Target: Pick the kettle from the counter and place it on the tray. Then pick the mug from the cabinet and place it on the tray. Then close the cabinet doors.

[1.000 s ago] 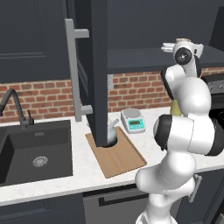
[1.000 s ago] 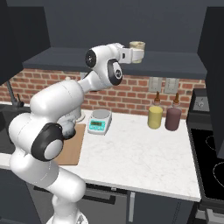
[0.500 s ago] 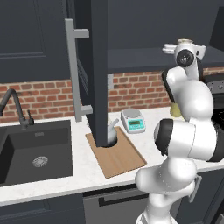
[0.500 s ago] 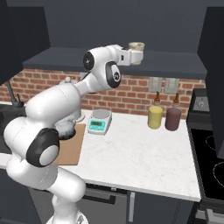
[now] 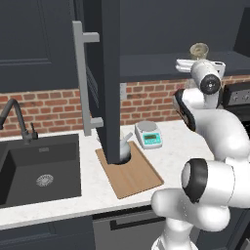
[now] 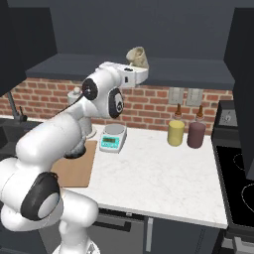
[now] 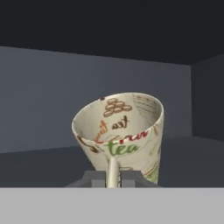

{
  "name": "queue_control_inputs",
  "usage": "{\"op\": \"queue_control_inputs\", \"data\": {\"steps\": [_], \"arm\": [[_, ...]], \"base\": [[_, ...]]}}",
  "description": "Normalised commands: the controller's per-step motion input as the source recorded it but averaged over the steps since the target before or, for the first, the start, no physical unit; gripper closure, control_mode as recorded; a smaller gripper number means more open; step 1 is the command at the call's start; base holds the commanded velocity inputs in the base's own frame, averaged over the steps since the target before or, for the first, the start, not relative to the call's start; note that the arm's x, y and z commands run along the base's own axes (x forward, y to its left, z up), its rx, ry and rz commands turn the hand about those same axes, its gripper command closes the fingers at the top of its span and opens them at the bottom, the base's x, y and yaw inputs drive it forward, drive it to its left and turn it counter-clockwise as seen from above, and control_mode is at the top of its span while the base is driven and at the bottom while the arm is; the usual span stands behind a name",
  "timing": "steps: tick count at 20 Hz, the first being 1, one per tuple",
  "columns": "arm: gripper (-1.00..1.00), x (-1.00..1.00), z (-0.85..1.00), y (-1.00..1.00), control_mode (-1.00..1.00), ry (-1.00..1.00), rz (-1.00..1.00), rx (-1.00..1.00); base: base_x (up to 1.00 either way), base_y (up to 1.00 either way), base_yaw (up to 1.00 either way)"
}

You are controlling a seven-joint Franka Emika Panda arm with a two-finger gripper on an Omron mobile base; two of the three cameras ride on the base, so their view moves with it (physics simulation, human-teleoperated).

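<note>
We have the gripper (image 7: 113,177) clamped on the mug (image 7: 124,131) handle, tilted above the cabinet (image 6: 198,74) shelf, for carrying to the tray (image 5: 134,173).

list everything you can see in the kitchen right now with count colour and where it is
mug: one, cream with print, tilted, in the cabinet
kettle: one, light grey, on the tray, partly behind the cabinet door
tray: one, light brown, on the counter
kitchen scale: one, white, beside the tray
bottles: one yellow, one dark red, at the brick wall
sink: one, black, with faucet
end effector: one, shut on the mug's handle
</note>
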Motion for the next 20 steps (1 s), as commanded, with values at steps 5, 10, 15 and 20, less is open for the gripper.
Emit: {"op": "queue_control_inputs", "data": {"steps": [5,10,15,20], "arm": [[1.0,-0.32,0.36,0.17,-1.0,0.02,0.33,-0.04],[1.0,-0.12,0.52,0.09,-1.0,0.1,0.25,-0.09],[1.0,-0.38,0.3,0.0,-1.0,0.08,0.24,-0.11],[1.0,-0.79,0.0,0.0,-1.0,0.0,0.24,-0.07]], "base": [[0.0,0.0,0.0],[0.0,0.0,0.0],[0.0,0.0,0.0],[0.0,0.0,0.0]]}}
